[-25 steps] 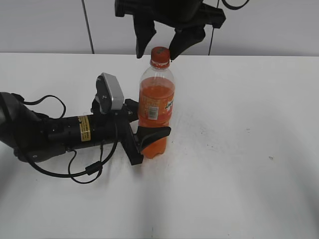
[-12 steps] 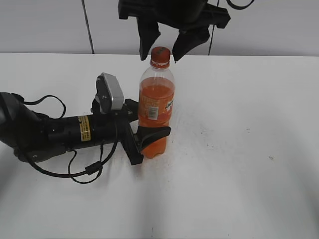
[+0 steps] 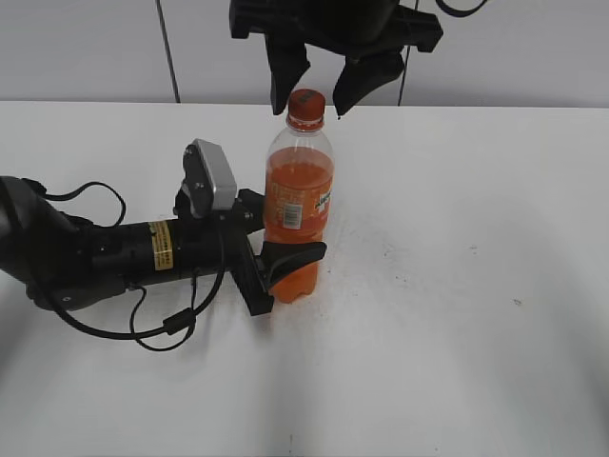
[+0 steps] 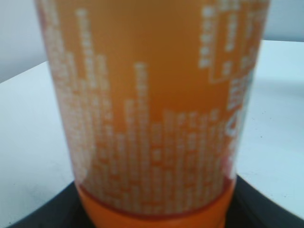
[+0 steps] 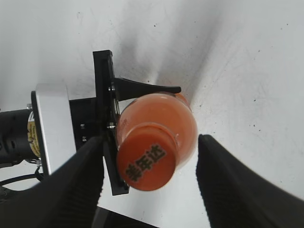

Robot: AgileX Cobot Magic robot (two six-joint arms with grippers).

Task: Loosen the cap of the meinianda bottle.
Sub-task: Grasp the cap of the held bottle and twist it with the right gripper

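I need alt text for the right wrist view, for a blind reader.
Seen from above, the orange cap of the meinianda bottle sits between the open right pincer fingers, which do not touch it. The left pincer grips the bottle lower down on the white table.

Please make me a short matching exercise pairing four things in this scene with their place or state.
Things:
1. cap
2. meinianda bottle
3. left gripper
4. right gripper

States:
A. open, fingers either side of the cap
B. upright on the white table
C. clamped round the bottle's lower part
D. on the bottle's neck, not gripped

Pairs: 1-D, 2-B, 3-C, 4-A
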